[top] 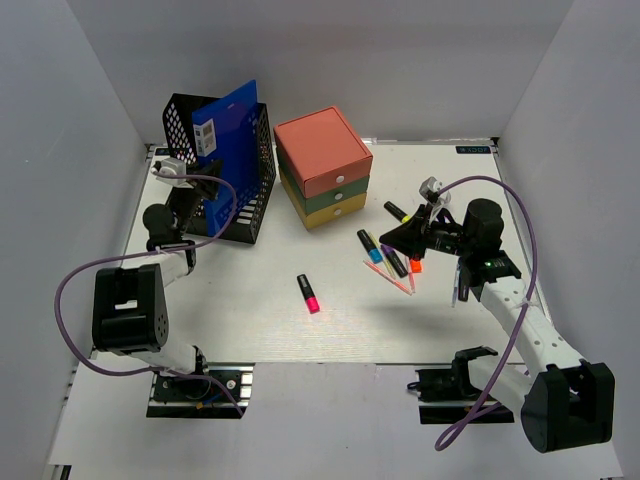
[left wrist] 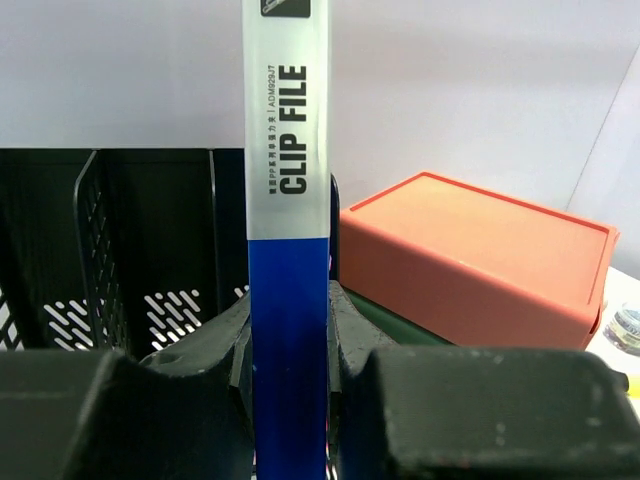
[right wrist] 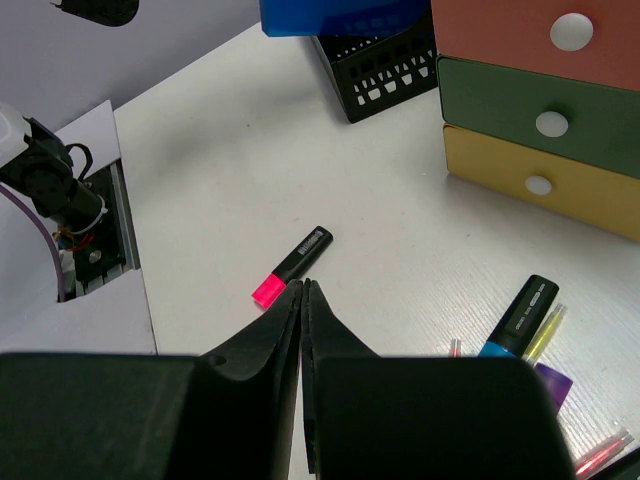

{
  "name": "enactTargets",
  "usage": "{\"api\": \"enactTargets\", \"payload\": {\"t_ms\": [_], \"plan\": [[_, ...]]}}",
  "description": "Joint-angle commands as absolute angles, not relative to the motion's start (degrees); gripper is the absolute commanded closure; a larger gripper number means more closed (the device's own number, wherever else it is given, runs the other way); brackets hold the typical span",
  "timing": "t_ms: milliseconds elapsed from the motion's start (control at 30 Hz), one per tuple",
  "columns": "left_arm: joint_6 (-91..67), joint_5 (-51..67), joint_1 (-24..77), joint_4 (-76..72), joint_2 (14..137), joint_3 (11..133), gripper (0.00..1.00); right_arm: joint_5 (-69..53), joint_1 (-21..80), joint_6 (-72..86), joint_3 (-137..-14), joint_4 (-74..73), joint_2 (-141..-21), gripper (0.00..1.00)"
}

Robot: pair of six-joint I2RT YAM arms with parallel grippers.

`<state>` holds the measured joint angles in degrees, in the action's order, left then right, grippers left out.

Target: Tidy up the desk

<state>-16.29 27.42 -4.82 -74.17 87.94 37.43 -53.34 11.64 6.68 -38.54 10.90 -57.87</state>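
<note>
Desk (top: 250, 330): white top filling the middle of the overhead frame.

Pink highlighter (top: 308, 293): lies alone at centre, not sorted.

Loose markers (top: 385, 252): scattered right of centre with thin pens, not sorted.

Right gripper (right wrist: 303, 290): jaws pressed together on nothing, above the markers.

Left gripper (left wrist: 290, 350): clamped on the spine of a blue file (top: 228, 125), upper left.

Black mesh rack (top: 262, 165): the file stands tilted at it; which slot cannot be told.

Drawer box (top: 322, 165): upper centre.

Progress, as a judgement: filing under way, pens all left.

The left wrist view alone shows "CLIP FILE" lettering. The right wrist view shows three shut drawer fronts. Only the overhead shows the whole scatter.
</note>
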Motion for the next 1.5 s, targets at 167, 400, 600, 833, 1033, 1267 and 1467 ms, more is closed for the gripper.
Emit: {"api": "enactTargets", "payload": {"t_ms": [167, 400, 600, 833, 1033, 1267, 1467], "plan": [[-17.06, 26.63, -4.92, -77.96, 87.45, 39.99, 1.0, -54.58, 11.42, 6.59, -38.41, 13.45, -58.36, 0.93], [-12.57, 26.54, -4.92, -70.32, 85.08, 38.59, 0.86, -54.67, 11.34, 6.77, -38.5, 13.45, -58.18, 0.92], [-8.97, 26.1, -4.92, -63.29, 82.89, 39.02, 0.55, -54.76, 11.34, 6.86, -38.5, 13.45, -58.01, 0.93], [-4.84, 24.17, -4.92, -48.73, 80.33, 43.85, 0.37, -54.93, 11.52, 6.86, -38.5, 13.54, -57.83, 0.93], [-2.55, 20.48, -4.92, -32.55, 80.77, 52.8, 0.32, -55.11, 11.51, 6.94, -38.58, 13.45, -57.48, 0.92], [-0.44, 19.25, -4.92, -18.21, 83.93, 62.57, 0.4, -55.02, 11.43, 7.03, -38.85, 13.27, -57.31, 0.93], [-0.09, 21.35, -4.92, -12.84, 86.39, 66.52, 0.45, -55.11, 11.43, 6.94, -38.76, 13.27, -57.3, 0.92]]}}
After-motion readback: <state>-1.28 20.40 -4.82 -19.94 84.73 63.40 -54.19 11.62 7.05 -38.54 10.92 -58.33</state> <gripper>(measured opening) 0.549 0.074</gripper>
